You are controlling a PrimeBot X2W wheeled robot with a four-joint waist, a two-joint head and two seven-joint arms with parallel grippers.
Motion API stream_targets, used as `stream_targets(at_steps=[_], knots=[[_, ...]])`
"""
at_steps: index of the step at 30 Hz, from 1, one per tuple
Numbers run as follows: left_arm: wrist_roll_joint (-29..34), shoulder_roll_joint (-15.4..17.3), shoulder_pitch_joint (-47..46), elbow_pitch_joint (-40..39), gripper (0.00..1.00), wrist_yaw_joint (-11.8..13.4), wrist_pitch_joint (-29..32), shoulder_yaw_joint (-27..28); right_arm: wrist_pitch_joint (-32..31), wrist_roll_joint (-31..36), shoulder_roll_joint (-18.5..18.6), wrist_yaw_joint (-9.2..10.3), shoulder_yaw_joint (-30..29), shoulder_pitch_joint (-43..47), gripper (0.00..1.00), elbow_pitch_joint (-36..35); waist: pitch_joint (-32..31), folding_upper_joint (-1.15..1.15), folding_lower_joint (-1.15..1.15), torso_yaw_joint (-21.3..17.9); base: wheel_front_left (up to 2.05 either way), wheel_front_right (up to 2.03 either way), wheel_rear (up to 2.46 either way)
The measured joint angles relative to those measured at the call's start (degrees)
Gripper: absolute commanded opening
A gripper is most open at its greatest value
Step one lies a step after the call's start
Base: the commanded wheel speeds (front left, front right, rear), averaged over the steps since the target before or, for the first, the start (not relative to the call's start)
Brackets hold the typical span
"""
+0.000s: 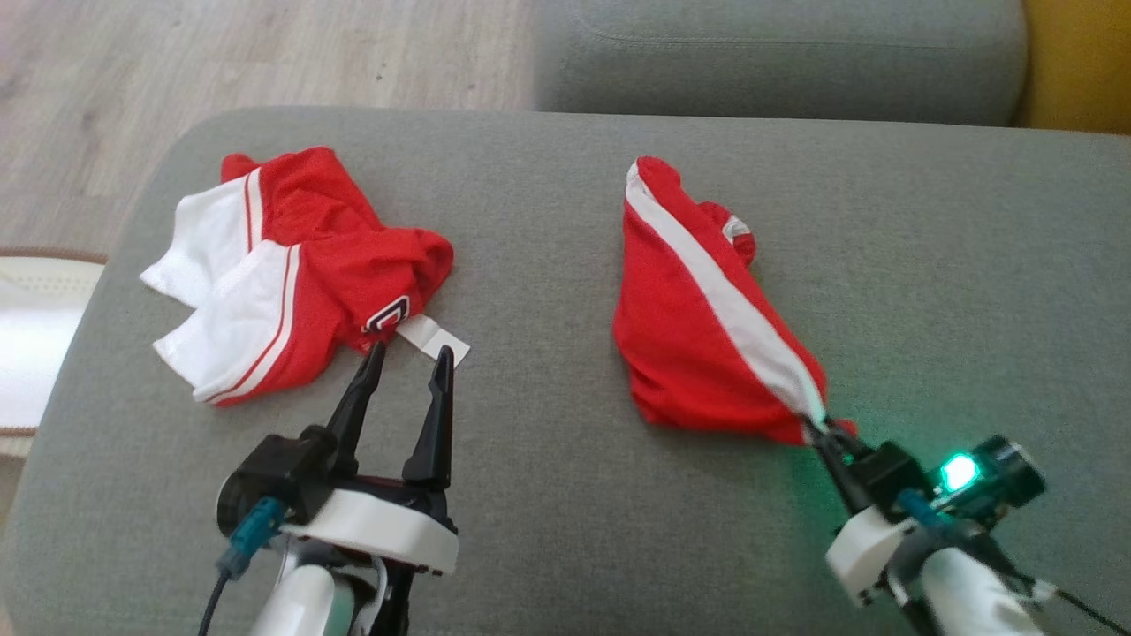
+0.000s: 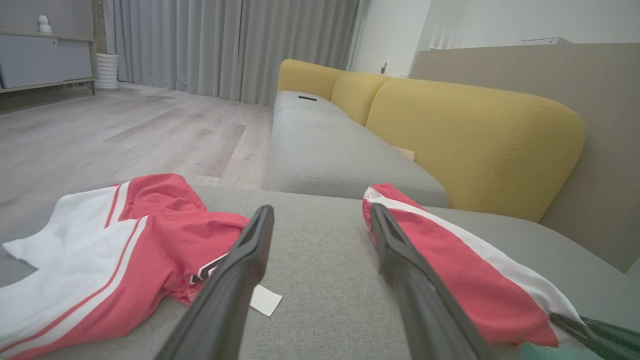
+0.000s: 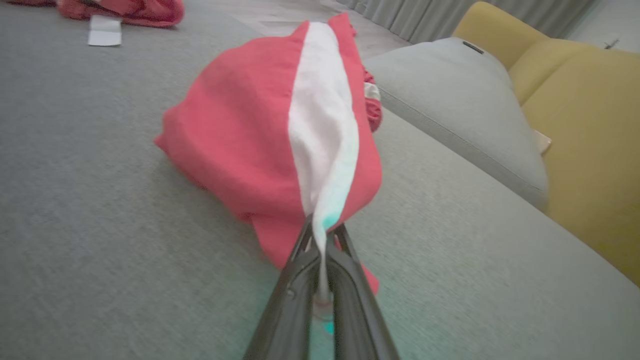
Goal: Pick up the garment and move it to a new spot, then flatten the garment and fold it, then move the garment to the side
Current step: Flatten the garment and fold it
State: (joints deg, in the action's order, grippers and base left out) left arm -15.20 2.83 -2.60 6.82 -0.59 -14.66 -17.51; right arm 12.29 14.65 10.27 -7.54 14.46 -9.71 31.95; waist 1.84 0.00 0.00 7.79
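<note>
Firmly, right pincer (image 1: 817,430) clamps bunched red-and-white garment (image 1: 689,336); left pincer (image 1: 411,350) gapes empty.

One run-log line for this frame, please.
right end effector: shut on red striped garment | left end effector: open, near second garment | surface: grey sofa

Left gripper (image 1: 411,351): two long black tapered fingers (image 1: 358,399), white wrist housing (image 1: 380,532), teal cable connector (image 1: 252,535). Right gripper (image 1: 817,432): same build, green LED (image 1: 958,473) lit.
</note>
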Motion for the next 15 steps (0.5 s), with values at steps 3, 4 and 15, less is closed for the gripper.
stream_targets(at_steps=[3, 4, 15], knots=[[0.0, 0.0, -0.02, 0.05, 1.0, -0.01, 0.0, -0.02, -0.48, 1.66, 0.33, 0.0, -3.52, 0.09, 0.0, -0.73, -0.18, 0.0, 0.0, -0.83, 0.0, 0.0, 0.0], [0.0, 0.0, -0.02, 0.11, 1.0, -0.2, 0.0, -0.03, -0.73, 2.16, 0.36, 0.0, -4.99, 0.13, 0.0, -0.96, -0.27, 0.0, 0.0, -1.01, 0.0, 0.0, 0.0], [0.0, 0.0, -0.01, 0.34, 1.0, -0.43, 0.0, 0.07, -2.13, 11.7, -2.48, 0.0, -26.37, 2.13, 0.13, -7.24, -0.71, 0.0, 0.0, -1.52, 0.0, 0.0, 0.0]])
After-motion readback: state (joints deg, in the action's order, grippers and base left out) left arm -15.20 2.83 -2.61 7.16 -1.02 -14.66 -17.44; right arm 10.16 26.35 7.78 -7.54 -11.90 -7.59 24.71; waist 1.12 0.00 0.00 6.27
